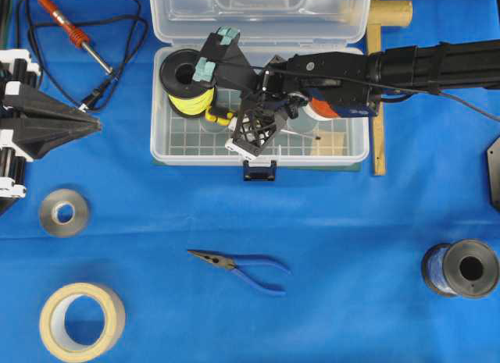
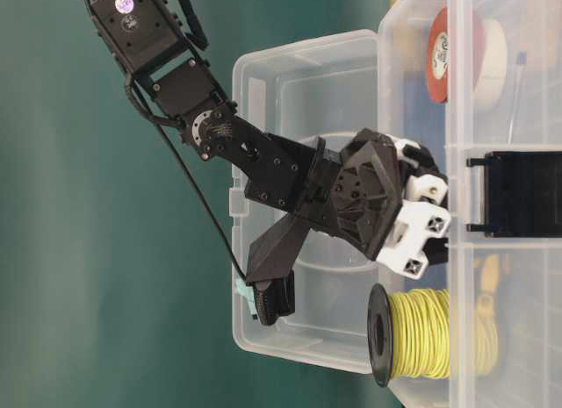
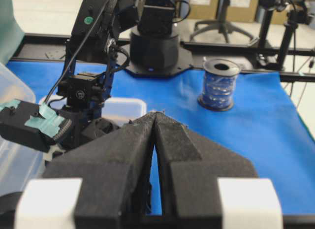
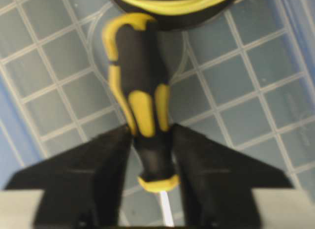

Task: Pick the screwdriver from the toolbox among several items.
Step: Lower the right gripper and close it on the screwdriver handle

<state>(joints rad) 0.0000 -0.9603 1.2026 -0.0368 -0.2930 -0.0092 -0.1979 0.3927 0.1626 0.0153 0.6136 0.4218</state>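
Observation:
The clear toolbox stands open at the top middle, with its dark blue latch at the front. The screwdriver, with a chunky yellow-and-black handle and a thin silver shaft, lies on the gridded floor; a bit of yellow handle shows overhead. My right gripper reaches down into the box and is shut on the neck of the handle, a jaw pressed to each side. My left gripper is shut and empty at the left edge, away from the box.
A yellow wire spool and an orange tape roll sit inside the box. On the cloth lie a soldering iron, blue pliers, a grey tape roll, a masking tape roll and a blue wire spool. A wooden bar stands right of the box.

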